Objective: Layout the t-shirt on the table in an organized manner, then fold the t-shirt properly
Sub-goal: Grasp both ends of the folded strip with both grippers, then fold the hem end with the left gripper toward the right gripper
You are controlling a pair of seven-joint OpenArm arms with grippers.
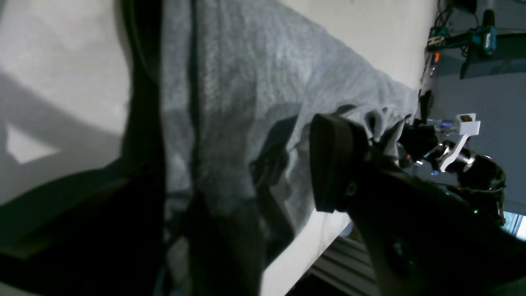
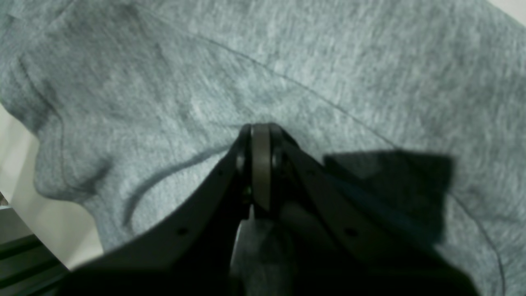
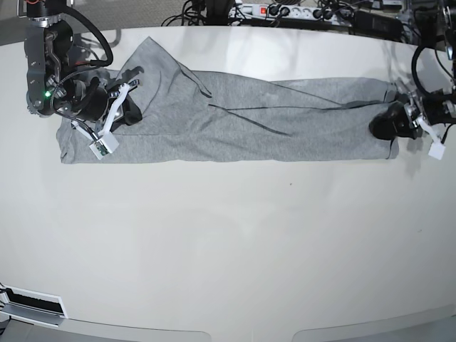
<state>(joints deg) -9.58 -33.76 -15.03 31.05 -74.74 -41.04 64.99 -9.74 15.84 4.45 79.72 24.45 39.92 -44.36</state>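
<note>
While both arms sit at opposite ends of the garment, notes run as follows.

Right fingers (image 2: 260,164): clenched tight, the two black tips pressed together with a thin grey strip between them; whether that strip is cloth or a pad I cannot tell. Tips rest down against the fabric.

Left fingers (image 1: 263,164): spread wide apart, one dark finger at each side of the wrist view, grey fabric lying between them. Grasp on the cloth not evident.

T-shirt (image 3: 235,117): heather grey, stretched into a long narrow band across the far half of the desk, running side to side in the base view. One end bunches under the right arm, with a flap angled up toward the far edge; the other end lies at the left arm. Dark seam lines cross the fabric.

Desk (image 3: 228,242): glossy off-white, near half bare.

Far edge: cables and a power strip (image 3: 278,11).
</note>
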